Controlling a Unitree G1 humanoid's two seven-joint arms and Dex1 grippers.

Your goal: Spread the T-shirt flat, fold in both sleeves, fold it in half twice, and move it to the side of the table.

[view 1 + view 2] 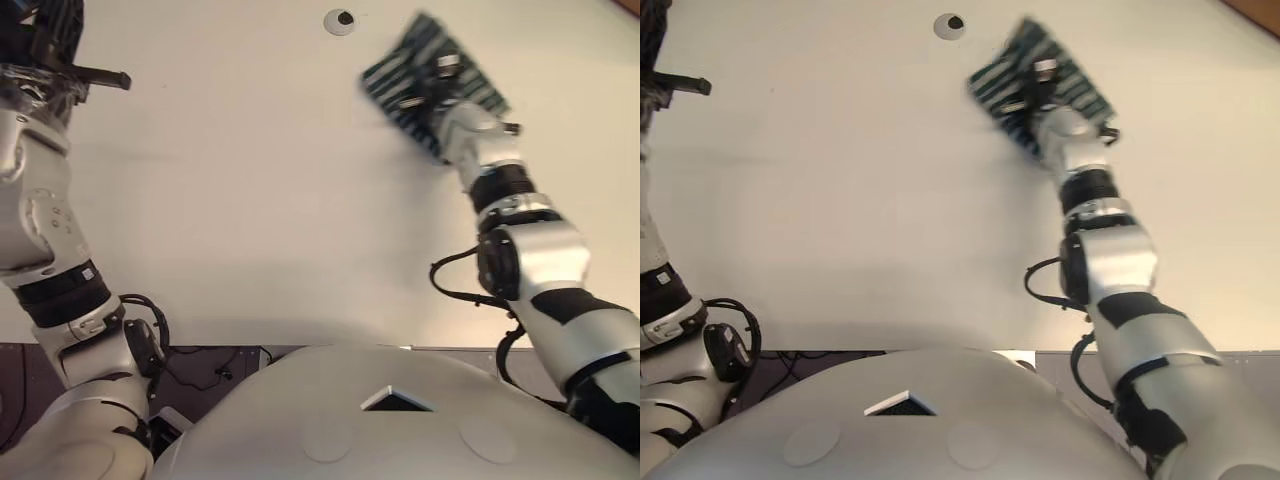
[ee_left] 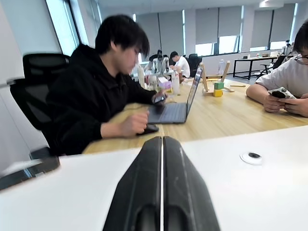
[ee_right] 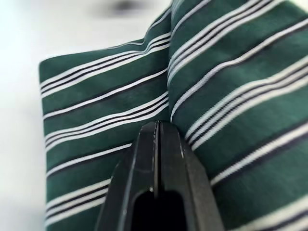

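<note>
The big white table (image 1: 250,200) fills most of the head views. The T-shirt (image 1: 385,85) is green with thin white and dark stripes. It lies folded into a small block at the far right part of the table. The right gripper (image 3: 155,127) has its two fingers squeezed together, and the tips touch a crease in the cloth. The left gripper (image 2: 162,142) is up above the table's left side, also pinched closed, holding nothing. Behind it, the left wrist view shows a wooden desk (image 2: 231,113) with a laptop (image 2: 173,108). A little round cap (image 1: 341,20) sits in the table near the shirt.
</note>
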